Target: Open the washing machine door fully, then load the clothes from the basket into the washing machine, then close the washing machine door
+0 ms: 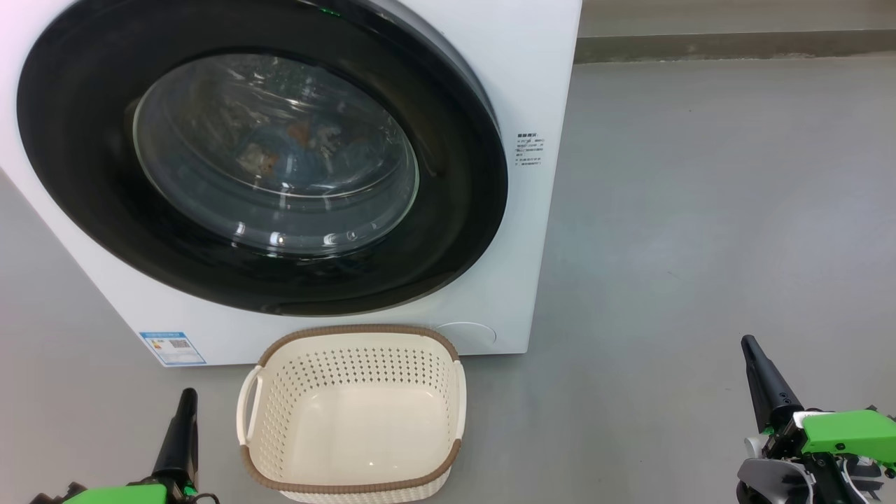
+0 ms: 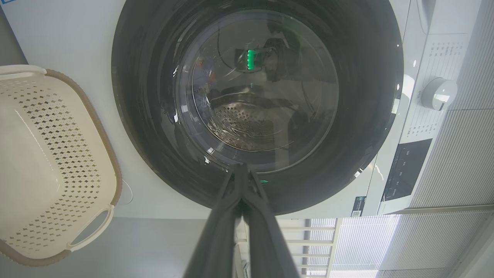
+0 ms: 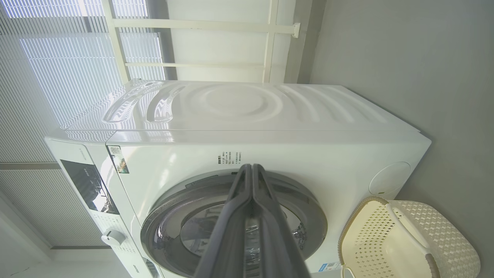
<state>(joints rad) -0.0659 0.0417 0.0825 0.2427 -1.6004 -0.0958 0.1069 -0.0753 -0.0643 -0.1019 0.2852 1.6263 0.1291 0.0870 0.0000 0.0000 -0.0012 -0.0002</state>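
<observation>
Two dark left fingers [image 1: 185, 420], at seven o'clock, are pressed tight together. Up at eleven o'clock the washing machine door [image 1: 84, 175] is shut. The clothes [image 1: 308, 136] show behind its glass [image 1: 210, 105], inside the washing machine [image 1: 539, 84]. The basket [image 1: 350, 332] sits on the floor [image 1: 665, 245] at six o'clock, just below the door. The right fingers [image 1: 759, 378], at five o'clock, are pressed together too.

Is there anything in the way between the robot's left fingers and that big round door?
Nothing visible: the left fingers point at the washing machine door through open air; the basket sits aside.
</observation>
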